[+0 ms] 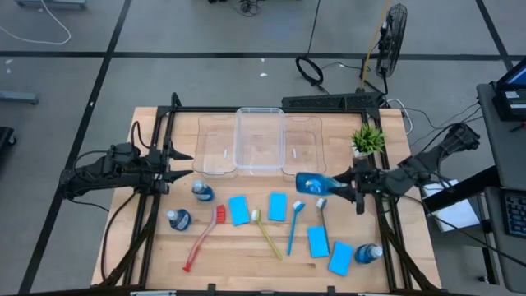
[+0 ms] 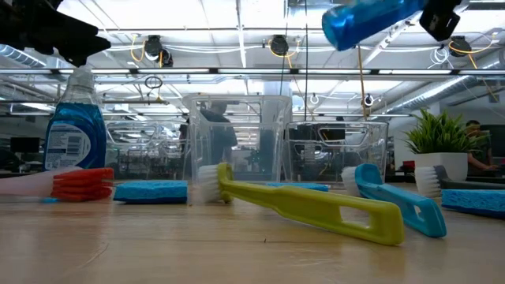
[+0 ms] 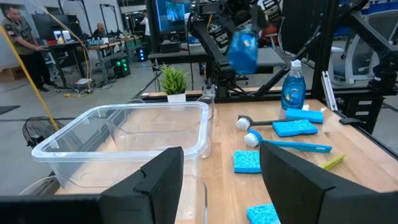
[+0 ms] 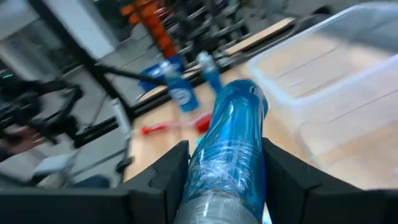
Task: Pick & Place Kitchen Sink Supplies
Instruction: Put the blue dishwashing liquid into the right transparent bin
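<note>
The wooden table (image 1: pixel 246 247) carries three clear bins (image 1: pixel 260 140) at twelve o'clock and a potted plant (image 1: pixel 366 138) at two o'clock. Toward six o'clock lie four brushes (image 1: pixel 201 238), four blue sponges (image 1: pixel 239 210) and three standing blue bottles (image 1: pixel 179 219).

blurred: held blue bottle (image 4: pixel 227 149) | cut off: its cap end | too small: bottle labels (image 1: pixel 179 219)

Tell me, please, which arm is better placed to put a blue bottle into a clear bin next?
Right. The right gripper already holds a blue bottle lying sideways in the air, next to the clear bins. The left gripper is empty at the table's left edge.
</note>
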`<state>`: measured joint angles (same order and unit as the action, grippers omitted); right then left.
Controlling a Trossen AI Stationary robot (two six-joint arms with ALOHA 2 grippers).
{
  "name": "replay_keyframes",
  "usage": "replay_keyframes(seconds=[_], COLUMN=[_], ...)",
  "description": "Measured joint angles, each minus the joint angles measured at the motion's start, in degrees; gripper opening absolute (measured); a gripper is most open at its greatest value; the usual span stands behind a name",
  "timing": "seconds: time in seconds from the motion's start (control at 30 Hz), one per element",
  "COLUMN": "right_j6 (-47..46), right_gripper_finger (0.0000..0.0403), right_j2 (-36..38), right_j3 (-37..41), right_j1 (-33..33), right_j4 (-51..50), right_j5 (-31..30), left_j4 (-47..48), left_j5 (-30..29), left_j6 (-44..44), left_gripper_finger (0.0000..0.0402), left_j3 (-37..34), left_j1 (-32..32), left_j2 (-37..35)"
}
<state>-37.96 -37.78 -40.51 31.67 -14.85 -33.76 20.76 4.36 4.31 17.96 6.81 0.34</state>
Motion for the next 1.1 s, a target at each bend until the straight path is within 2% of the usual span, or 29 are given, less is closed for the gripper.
replay_keyframes(seconds=[0.43,0.7,0.97,1.1], right_j6=[8.95,7.73,3.05,-1.26], right_gripper_finger=[0.0153,0.0153,0.0153,0.0153], right_j2=[-0.02,-0.50,-2.10,-4.16], right_j3=[0.00,0.00,-0.01,-2.80], right_j1=[-10.93,-16.37,-20.67,-24.27], right_j4=[-0.23,-0.46,-0.74,-7.38], right_j5=[-10.10,-9.23,-3.20,-1.58], left_j4=[-0.01,-0.01,0.01,-0.01], left_j5=[-0.01,0.00,0.00,0.00], left_j6=[-1.50,-1.59,-1.59,-1.59], left_gripper_finger=[0.0214,0.0214,0.0214,0.0214], left_j3=[-0.01,0.00,-0.02,0.00], left_j1=[0.01,0.00,0.00,0.00], left_j2=[0.00,0.02,0.02,0.02])
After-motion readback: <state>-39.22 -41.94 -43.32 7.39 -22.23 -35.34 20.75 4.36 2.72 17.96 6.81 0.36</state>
